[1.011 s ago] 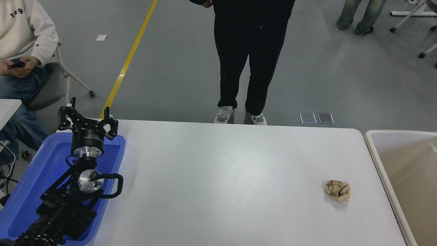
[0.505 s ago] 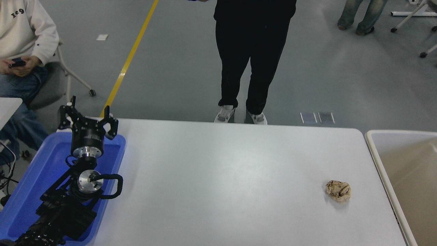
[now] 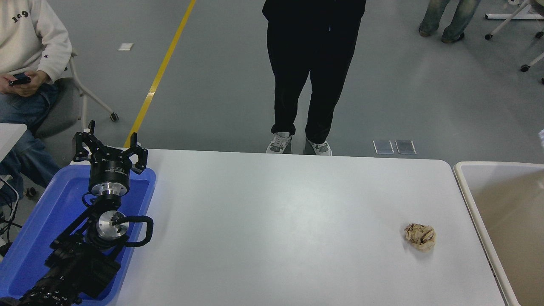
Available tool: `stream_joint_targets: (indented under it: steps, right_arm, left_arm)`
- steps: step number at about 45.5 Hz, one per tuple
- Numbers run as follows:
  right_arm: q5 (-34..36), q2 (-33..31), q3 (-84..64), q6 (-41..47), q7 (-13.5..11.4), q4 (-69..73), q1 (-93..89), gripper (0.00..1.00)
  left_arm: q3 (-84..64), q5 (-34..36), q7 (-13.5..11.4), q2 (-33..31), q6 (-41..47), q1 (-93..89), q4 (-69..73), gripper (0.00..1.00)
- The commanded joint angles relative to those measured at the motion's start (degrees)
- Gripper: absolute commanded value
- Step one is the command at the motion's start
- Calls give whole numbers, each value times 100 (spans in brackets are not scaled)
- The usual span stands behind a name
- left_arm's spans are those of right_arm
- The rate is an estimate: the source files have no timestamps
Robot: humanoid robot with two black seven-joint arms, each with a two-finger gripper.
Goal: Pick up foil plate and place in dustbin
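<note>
A white rectangular table is flanked by a blue plastic tray and a cream-rimmed, beige-lined dustbin; a brown-streaked tan paper ball is seen.

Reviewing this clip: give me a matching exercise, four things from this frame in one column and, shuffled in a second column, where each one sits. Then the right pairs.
Things
1. left gripper
2. crumpled paper ball
3. dustbin
4. blue tray

Places
A. beyond the table's right end, partly cut off by the picture's edge
B. on the white table, near its right end
C. under the left arm, at the table's left end
D. above the blue tray's far end, fingers spread

Pairs: 1-D, 2-B, 3-A, 4-C

No foil plate and no right arm show in this frame.
</note>
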Motion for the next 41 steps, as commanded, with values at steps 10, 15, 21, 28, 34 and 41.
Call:
stream_joint_targets:
  steps: [10,15,21,28,34,41]
  right_arm:
    - [-140,463,126,5,160,-158,-605,0]
    - [-140,507,135,5,230,-158,-693,0]
    - [-140,525,135,-13,239,-158,-719,0]
    - [-123,569,179,-39,248,-167,-755,67]
    - [-132,569,241,-22,239,-167,-816,100]
    - [-140,507,232,31,239,-176,-825,100]
  left_arm:
    - [0,0,0,-6,0,0,0,99]
    - [0,0,0,3,0,0,0,99]
    - [0,0,0,3,0,0,0,99]
    - [0,0,0,-6,0,0,0,99]
    - [0,0,0,3,0,0,0,99]
    - [0,0,0,3,0,0,0,99]
